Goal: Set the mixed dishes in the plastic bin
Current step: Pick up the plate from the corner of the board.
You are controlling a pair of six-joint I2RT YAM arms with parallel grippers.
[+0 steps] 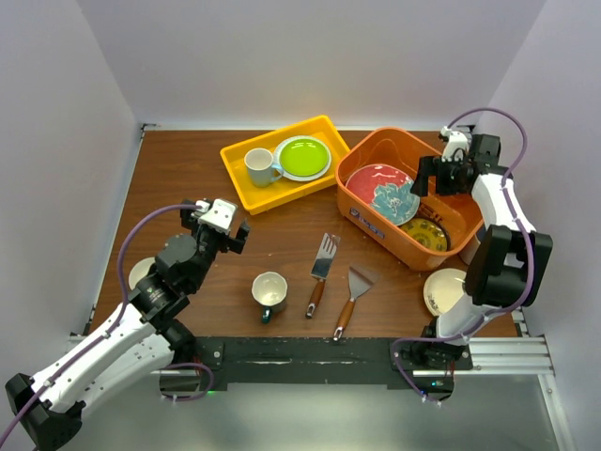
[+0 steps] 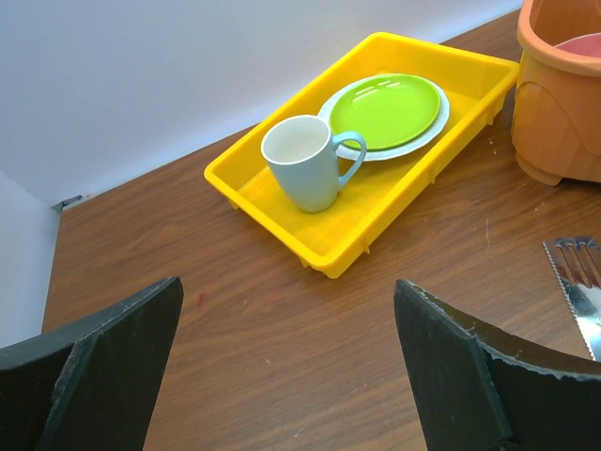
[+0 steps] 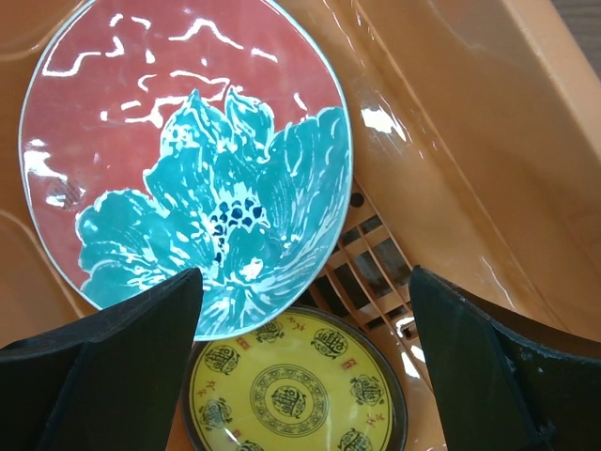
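My right gripper (image 3: 305, 282) is spread wide and empty inside the orange bin (image 1: 372, 224), above the red plate (image 3: 169, 122) and yellow plate (image 3: 291, 395). My left gripper (image 2: 286, 285), left of the bin, is spread too. If I pull out crooked, I may bump the red plate.

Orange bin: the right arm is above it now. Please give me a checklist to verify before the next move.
1. Right gripper open and empty: ok.
2. Red flower plate inside the orange bin: ok.
3. Yellow patterned plate on the bin's bottom: ok.
4. Left gripper open and empty: ok.
5. All dishes binned: not ok; dark-teal mug, cream plate and lime green plate are outside.
6. Red flower plate resting stably: cannot tell.
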